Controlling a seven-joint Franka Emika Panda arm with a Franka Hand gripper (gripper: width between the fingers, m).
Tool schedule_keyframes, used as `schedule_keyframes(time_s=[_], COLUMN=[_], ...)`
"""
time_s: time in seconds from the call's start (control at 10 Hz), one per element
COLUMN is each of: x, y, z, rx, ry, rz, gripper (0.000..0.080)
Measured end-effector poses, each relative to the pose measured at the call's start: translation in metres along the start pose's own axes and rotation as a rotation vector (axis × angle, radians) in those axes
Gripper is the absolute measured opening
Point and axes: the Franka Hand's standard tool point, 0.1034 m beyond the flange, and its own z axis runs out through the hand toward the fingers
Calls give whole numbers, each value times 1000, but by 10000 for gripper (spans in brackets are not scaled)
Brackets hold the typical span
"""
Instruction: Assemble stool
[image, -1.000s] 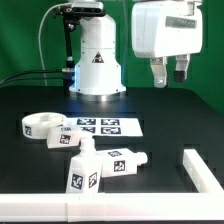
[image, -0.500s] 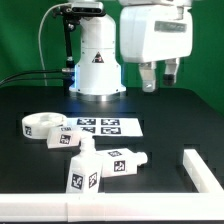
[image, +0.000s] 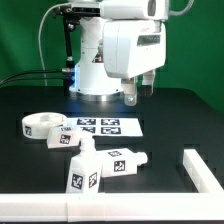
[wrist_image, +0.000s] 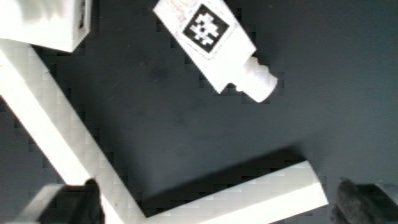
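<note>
The black table (image: 175, 120) holds the marker board (image: 100, 127) at its middle, with the stool's round seat (image: 40, 125) just beside it on the exterior view's left and legs (image: 122, 162) lying in front. Above, the gripper (image: 140, 95) hangs with jaws spread wide, empty.

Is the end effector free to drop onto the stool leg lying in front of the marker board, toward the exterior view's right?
Likely yes. The end effector hangs open above the table, with nothing between it and that leg. The leg lies flat, though another leg crowds one end.
</note>
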Motion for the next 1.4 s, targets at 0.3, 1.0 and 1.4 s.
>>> schedule_keyframes(time_s=[0.3,1.0,1.4], x=[6,-17,-32], y=[2,-3,-4], z=[28,68,105], rx=[-19,15,50], ry=[-29,-26,-18], rz=[-258,-298,-333], gripper=[649,649,649])
